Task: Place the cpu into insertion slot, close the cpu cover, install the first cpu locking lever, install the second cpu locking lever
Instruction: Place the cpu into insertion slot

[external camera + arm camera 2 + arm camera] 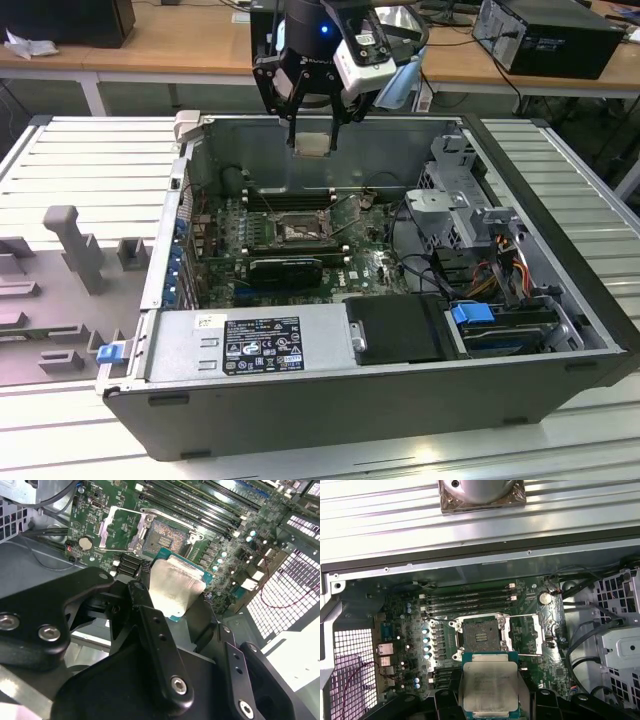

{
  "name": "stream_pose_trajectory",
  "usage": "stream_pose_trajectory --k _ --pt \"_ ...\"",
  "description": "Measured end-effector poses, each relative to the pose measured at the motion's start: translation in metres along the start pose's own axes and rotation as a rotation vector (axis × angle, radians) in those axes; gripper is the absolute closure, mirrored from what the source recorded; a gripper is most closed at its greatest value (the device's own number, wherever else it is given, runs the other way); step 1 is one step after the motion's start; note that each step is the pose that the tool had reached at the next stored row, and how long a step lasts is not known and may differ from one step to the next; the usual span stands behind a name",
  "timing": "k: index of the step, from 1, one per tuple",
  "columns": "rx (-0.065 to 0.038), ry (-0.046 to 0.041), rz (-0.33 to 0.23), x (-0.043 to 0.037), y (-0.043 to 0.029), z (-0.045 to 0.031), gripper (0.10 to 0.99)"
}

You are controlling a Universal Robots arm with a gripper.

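Observation:
My gripper [313, 138] hangs above the rear of the open computer case, shut on the cpu [313, 145], a flat square chip with a silver top. In both wrist views the cpu [175, 582] [489, 685] sits between the black fingers [145, 605] with its metal top facing the camera. The insertion slot [297, 231] [162, 539] [481, 634] lies bare on the green motherboard, well below the chip. Beside the slot, the cpu cover [119, 529] [526, 634] stands swung open.
Black memory sticks [470, 600] run along one side of the slot. A black card [285, 268], a power supply [250, 345], a drive cage [455, 215] and loose cables [420, 265] crowd the case. Grey fixtures [75, 250] stand on the table at the exterior view's left.

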State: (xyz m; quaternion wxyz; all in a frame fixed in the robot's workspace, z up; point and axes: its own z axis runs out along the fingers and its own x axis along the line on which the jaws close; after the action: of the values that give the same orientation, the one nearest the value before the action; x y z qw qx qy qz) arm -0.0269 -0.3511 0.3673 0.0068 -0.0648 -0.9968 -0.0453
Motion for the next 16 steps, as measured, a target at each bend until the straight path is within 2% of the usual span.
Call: stream_pose_trajectory --k 16 --pt "0.000 -0.0013 0.016 0.0000 0.0000 0.0000 0.557"
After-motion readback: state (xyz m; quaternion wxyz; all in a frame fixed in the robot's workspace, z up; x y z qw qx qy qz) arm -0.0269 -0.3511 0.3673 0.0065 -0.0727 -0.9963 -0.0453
